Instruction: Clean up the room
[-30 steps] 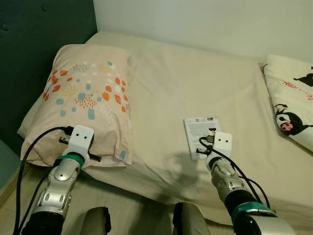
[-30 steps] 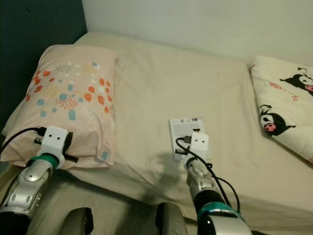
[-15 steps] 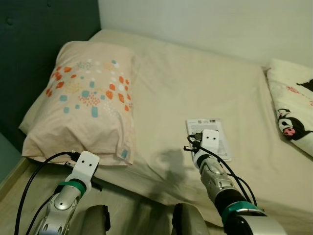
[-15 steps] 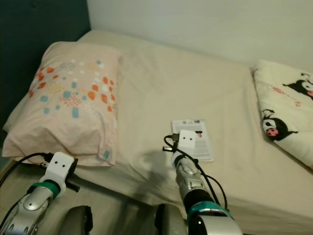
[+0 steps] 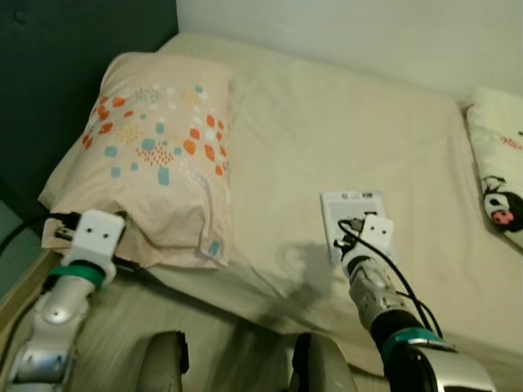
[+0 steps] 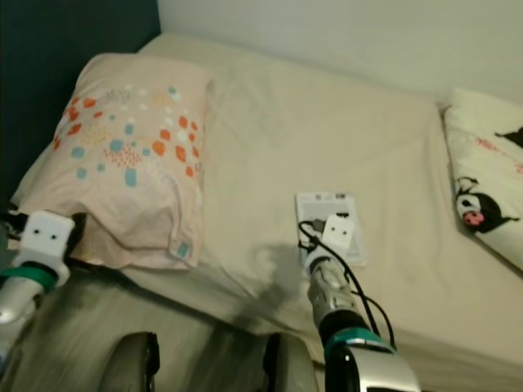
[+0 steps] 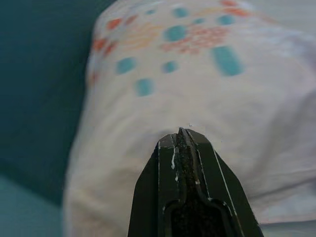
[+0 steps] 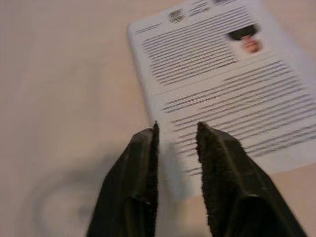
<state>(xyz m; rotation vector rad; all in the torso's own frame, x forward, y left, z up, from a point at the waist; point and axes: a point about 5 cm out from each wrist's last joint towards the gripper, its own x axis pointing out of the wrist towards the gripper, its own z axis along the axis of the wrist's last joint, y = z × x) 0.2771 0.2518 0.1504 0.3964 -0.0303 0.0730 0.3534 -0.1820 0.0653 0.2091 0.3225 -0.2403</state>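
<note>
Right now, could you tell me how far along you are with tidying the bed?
Little looks done yet: the book lies flat on the bed, not lifted. In hand: the right tool hovers open over the book's near edge, apparently ready to pick it up. The left tool is shut, pointing at the dotted pillow. Left: grasping and removing the book; the cartoon-print blanket sits at the bed's right side.

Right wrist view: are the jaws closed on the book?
No. The right gripper hangs over the book with its jaws apart, and the book lies flat on the bed.
</note>
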